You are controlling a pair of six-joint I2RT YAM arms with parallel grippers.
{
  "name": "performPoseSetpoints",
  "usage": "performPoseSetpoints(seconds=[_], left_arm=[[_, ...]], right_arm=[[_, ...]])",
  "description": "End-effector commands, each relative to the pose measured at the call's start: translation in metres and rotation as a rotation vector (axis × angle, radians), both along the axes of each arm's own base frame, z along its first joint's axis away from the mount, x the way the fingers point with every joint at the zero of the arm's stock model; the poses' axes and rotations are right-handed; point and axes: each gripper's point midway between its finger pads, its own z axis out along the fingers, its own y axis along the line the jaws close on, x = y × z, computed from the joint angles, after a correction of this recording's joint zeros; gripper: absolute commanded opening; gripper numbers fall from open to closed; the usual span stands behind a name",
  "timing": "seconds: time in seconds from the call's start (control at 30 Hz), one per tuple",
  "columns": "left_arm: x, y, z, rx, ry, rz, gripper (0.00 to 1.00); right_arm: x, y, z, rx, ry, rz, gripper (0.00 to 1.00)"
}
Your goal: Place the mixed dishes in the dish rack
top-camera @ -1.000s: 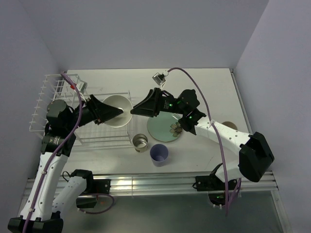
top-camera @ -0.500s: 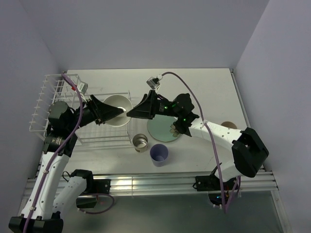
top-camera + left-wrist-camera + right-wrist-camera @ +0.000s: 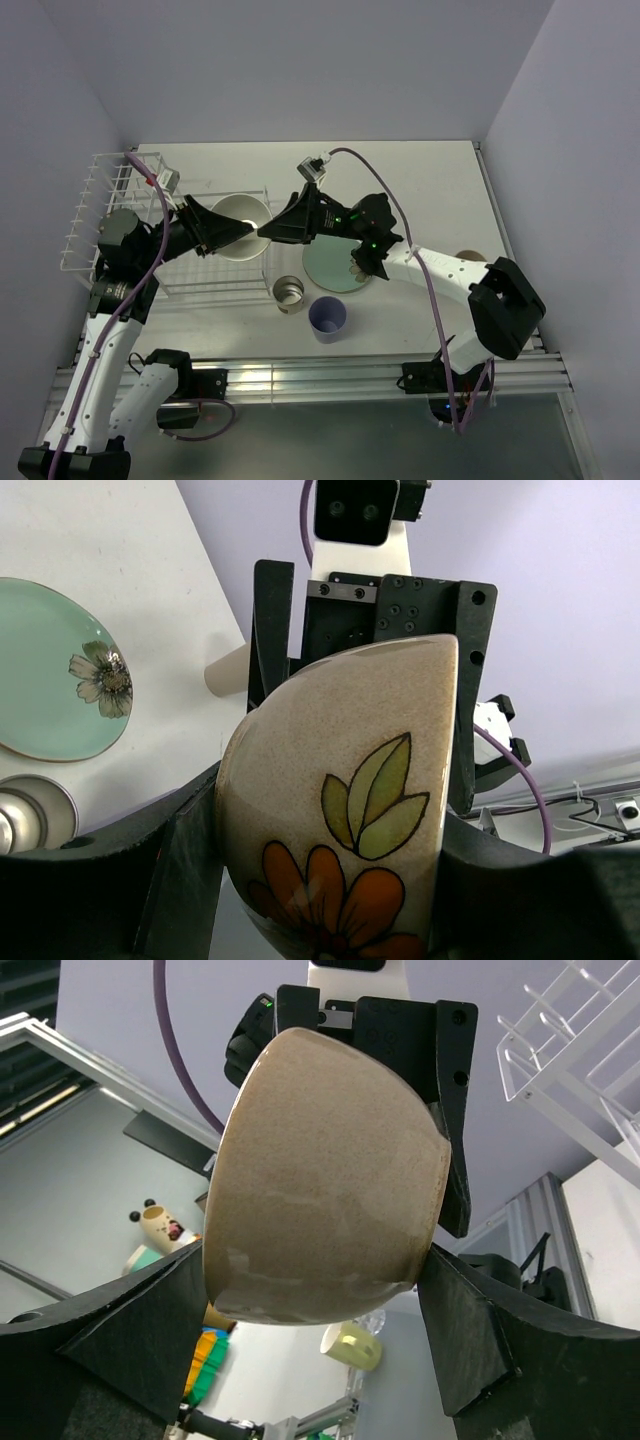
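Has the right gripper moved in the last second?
Yes. The right gripper moved left, away from the green plate, toward the cream bowl.

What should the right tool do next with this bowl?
Probably close the right tool on the cream bowl: its fingers straddle the bowl, while the left tool grips it over the dish rack.

Glossy speckled ceramic cream bowl (image 3: 330, 780); white wire dish rack (image 3: 90, 215).
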Motion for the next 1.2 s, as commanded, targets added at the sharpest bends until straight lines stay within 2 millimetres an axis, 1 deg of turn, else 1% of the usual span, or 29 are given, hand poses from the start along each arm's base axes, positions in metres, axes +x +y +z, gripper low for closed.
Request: performPoseSetpoints(seconds=[0.0,0.17,0.27,0.33,0.37,0.43,0.47,0.53,0.57,0.6,0.63,0.7,0.8,0.83,0.9,0.93,1.0,1.03,1.13,1.17], left_arm=[[-0.006,0.000,0.019,-0.013,-0.099,-0.009,0.00],[-0.002,0.001,0.016,0.005,-0.098,0.000,0.00],[-0.002,0.002,0.015,0.016,-0.101,0.003,0.00],[-0.002,0.002,0.013,0.022,-0.097,0.006,0.00],[-0.002,0.002,0.012,0.021,-0.096,0.006,0.00],[-0.002,0.002,0.011,0.023,-0.094,0.004,0.00],[-0.002,0.002,0.010,0.025,-0.092,0.006,0.00],[-0.002,0.002,0.009,0.031,-0.095,0.007,0.00],[-0.003,0.003,0.009,0.033,-0.092,0.007,0.00],[-0.002,0.003,0.008,0.034,-0.091,0.010,0.00],[-0.002,0.003,0.008,0.034,-0.093,0.010,0.00],[-0.002,0.003,0.007,0.035,-0.090,0.010,0.07],[-0.003,0.003,0.008,0.033,-0.096,0.007,0.25],[-0.003,0.003,0.009,0.034,-0.099,0.007,0.35],[-0.004,0.003,0.009,0.035,-0.103,0.007,0.43],[-0.005,0.003,0.010,0.034,-0.106,0.004,0.51],[-0.007,0.002,0.011,0.031,-0.111,-0.003,0.58],[-0.007,0.002,0.011,0.028,-0.113,-0.006,0.64],[-0.008,0.001,0.011,0.030,-0.119,-0.014,0.76],[-0.010,0.001,0.012,0.029,-0.124,-0.020,0.77]], right_arm=[[-0.010,-0.003,0.038,0.116,-0.074,0.027,0.85],[-0.010,0.001,0.039,0.115,-0.070,0.032,0.81],[-0.010,0.003,0.039,0.111,-0.074,0.035,0.75],[-0.009,0.004,0.038,0.108,-0.078,0.032,0.69],[-0.009,0.005,0.038,0.109,-0.079,0.030,0.62],[-0.009,0.006,0.038,0.109,-0.087,0.030,0.52],[-0.010,0.006,0.037,0.109,-0.087,0.030,0.39],[-0.010,0.006,0.036,0.108,-0.090,0.029,0.23],[-0.011,0.007,0.036,0.107,-0.090,0.030,0.07],[-0.010,0.007,0.034,0.103,-0.089,0.028,0.01],[-0.011,0.007,0.034,0.100,-0.088,0.029,0.00],[-0.009,0.007,0.032,0.093,-0.086,0.018,0.00],[-0.007,0.007,0.030,0.079,-0.088,0.002,0.00],[-0.008,0.007,0.030,0.077,-0.091,0.000,0.00],[-0.005,0.007,0.027,0.061,-0.088,-0.012,0.00],[-0.005,0.008,0.027,0.059,-0.087,-0.013,0.00],[-0.004,0.008,0.026,0.053,-0.086,-0.016,0.00],[-0.004,0.008,0.025,0.052,-0.084,-0.019,0.00],[-0.002,0.008,0.022,0.045,-0.080,-0.025,0.00],[-0.002,0.008,0.021,0.042,-0.078,-0.025,0.00]])
